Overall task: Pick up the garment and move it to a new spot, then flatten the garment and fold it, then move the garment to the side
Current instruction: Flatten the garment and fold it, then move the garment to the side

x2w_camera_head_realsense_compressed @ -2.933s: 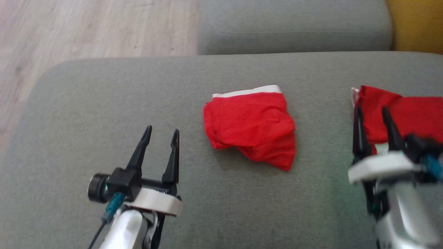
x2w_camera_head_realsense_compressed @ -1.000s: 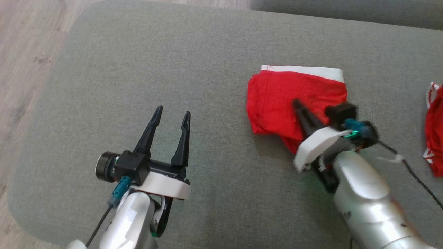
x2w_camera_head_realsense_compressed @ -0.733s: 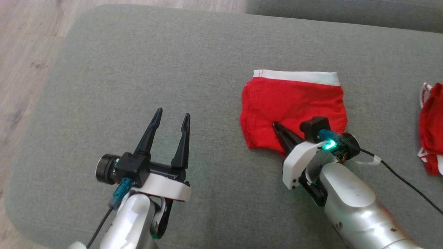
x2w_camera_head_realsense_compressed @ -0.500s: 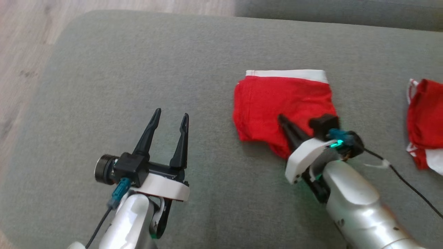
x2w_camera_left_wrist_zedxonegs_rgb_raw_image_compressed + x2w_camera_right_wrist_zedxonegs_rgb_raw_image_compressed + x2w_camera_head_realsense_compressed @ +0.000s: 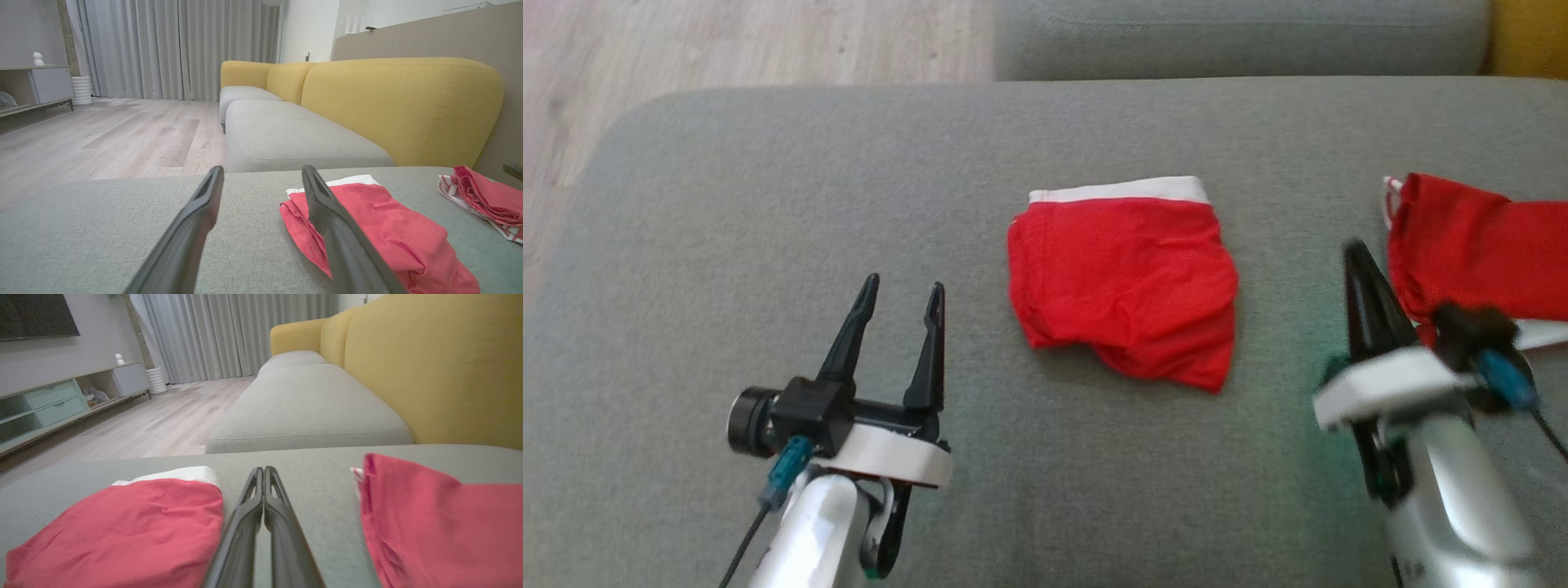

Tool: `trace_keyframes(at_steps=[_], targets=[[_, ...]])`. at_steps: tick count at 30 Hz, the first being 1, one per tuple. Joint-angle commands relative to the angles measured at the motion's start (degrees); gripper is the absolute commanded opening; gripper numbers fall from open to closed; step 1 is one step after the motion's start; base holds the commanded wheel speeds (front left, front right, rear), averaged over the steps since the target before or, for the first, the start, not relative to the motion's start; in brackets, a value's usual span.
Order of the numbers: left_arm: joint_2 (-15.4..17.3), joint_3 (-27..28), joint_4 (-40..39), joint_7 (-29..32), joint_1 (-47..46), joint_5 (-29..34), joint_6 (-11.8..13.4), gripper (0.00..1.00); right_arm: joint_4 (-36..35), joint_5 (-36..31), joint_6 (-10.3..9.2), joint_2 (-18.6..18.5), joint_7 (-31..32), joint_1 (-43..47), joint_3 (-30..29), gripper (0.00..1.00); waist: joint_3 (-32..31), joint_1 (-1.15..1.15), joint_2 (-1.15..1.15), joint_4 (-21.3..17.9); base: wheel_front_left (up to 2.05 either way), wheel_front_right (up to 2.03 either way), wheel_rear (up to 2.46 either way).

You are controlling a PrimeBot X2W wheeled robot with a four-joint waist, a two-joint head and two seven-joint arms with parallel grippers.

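Right pincer (image 5: 1356,253) beside rumpled red garment (image 5: 1123,282)

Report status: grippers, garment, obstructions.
Left gripper open, empty. Right gripper shut, empty, between both garments. Red garment folded on cushion. Second red garment at right, apart.

Red garment (image 5: 1123,282) with white waistband (image 5: 1117,191), folded, slightly rumpled, lying flat on grey seat cushion (image 5: 768,204)
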Motion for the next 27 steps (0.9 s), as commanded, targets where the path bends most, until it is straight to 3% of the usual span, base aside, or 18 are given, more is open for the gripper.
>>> trace_keyframes(at_steps=[1, 4, 5, 6, 7, 16, 27], targets=[[0.3, 2.6, -1.6, -0.5, -0.4, 0.0, -0.2, 1.00, -4.9, -1.0, -0.05, 1.1, -0.7, 2.0, -0.7, 0.00, -0.7, 0.00, 0.00, -1.0, 0.00, 0.00, 0.00], [0.2, 3.5, -1.1, -0.5, 0.5, 0.0, -0.2, 1.00, -9.1, -1.3, -0.05, 1.6, -0.7, 6.9, -2.7, 0.00, -1.3, 0.00, 0.00, -2.0, 0.00, 0.00, 0.00], [0.2, 3.8, -0.8, -0.5, 0.9, -0.3, -0.3, 1.00, -10.5, -1.6, -0.05, 1.7, -0.7, 8.3, -3.1, 0.06, -1.5, 0.00, 0.00, -2.2, 0.00, 0.00, 0.00], [0.2, 4.2, -0.6, -0.5, 1.2, -0.8, -0.3, 1.00, -11.9, -2.0, -0.05, 1.7, -0.7, 9.6, -3.9, 0.78, -1.6, 0.00, 0.00, -2.4, 0.00, 0.00, 0.00], [0.2, 4.6, -0.3, -0.5, 1.5, -1.3, -0.2, 1.00, -12.9, -1.3, -0.05, 1.8, -0.7, 10.8, -4.1, 1.00, -1.8, 0.00, 0.00, -2.6, 0.00, 0.00, 0.00], [0.2, 4.6, 0.5, -0.5, 2.2, -1.7, -0.3, 1.00, -15.7, 0.0, -0.05, 1.8, -0.7, 14.3, -2.7, 1.00, -2.2, 0.00, 0.00, -3.0, 0.00, 0.00, 0.00], [0.2, 2.4, 0.3, -0.5, 0.3, -2.2, -0.4, 1.00, -13.6, -0.4, -0.05, 1.8, 2.4, 10.3, -2.0, 1.00, 0.2, 0.00, 0.00, -0.4, 0.00, 0.00, 0.00]])
